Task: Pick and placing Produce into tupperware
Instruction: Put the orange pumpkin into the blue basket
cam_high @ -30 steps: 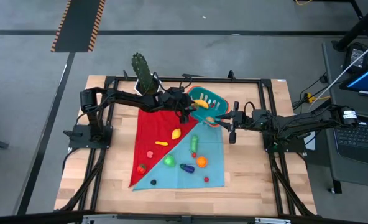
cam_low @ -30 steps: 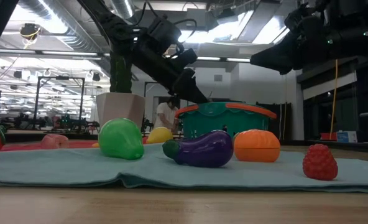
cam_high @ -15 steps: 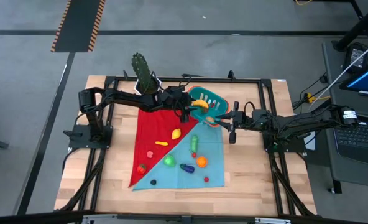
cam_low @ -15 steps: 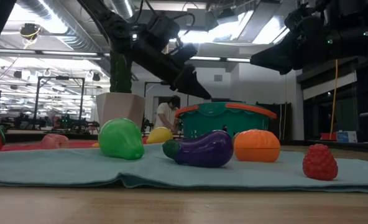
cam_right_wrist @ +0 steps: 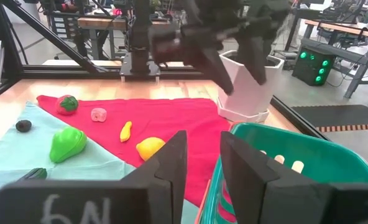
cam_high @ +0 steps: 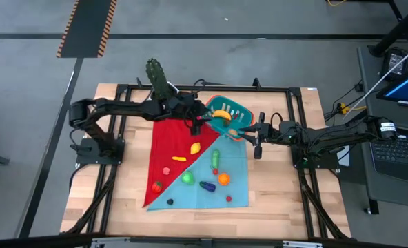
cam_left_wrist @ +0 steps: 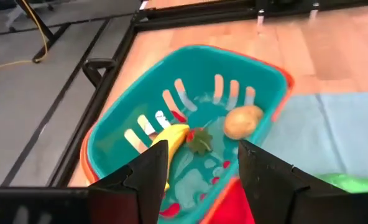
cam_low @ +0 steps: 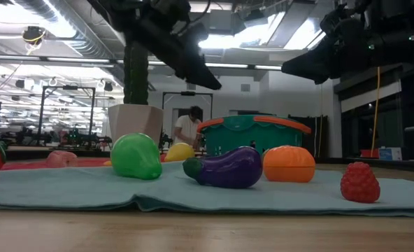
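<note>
both arms dark, near black, built of slim tubular links with bulkier joint housings. thin black cables loop along the links. left claw (cam_left_wrist: 196,177): two flat, angular black fingers with squared tips, matte plastic look. right claw (cam_right_wrist: 199,165): same black fingers, broad and slab-like, chamfered edges; faint pale lettering on the housing below them, not legible. right arm's base end carries a small white label patch, seen from above. low view shows only black silhouettes of both arms, blocky wrist sections, cables trailing.
</note>
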